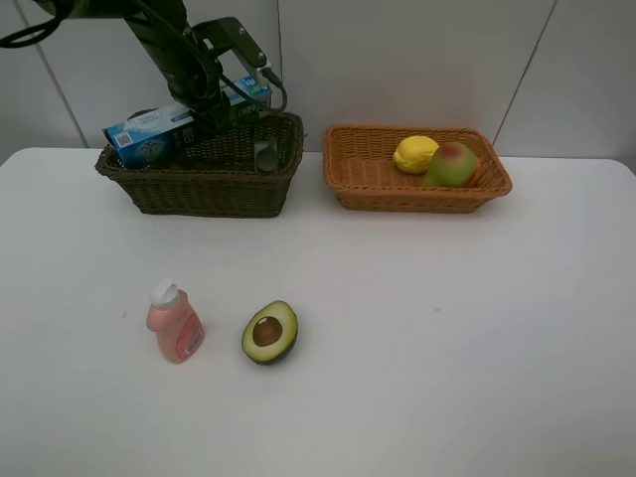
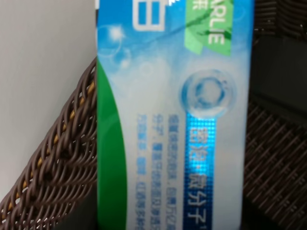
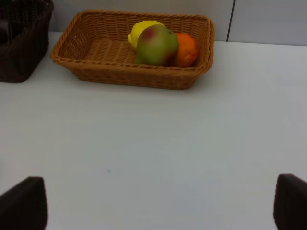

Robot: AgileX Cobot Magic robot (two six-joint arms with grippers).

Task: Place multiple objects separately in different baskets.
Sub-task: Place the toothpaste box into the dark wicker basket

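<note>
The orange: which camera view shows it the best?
The right wrist view: there the orange lies plainly beside the pear in the tan basket. The exterior high view gives only a sliver behind the pear; the left wrist view shows none.

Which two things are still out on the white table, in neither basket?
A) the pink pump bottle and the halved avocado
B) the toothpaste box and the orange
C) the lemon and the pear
A: the pink pump bottle and the halved avocado sit on the table; the toothpaste box is at the dark basket, the lemon and pear in the light basket.
</note>
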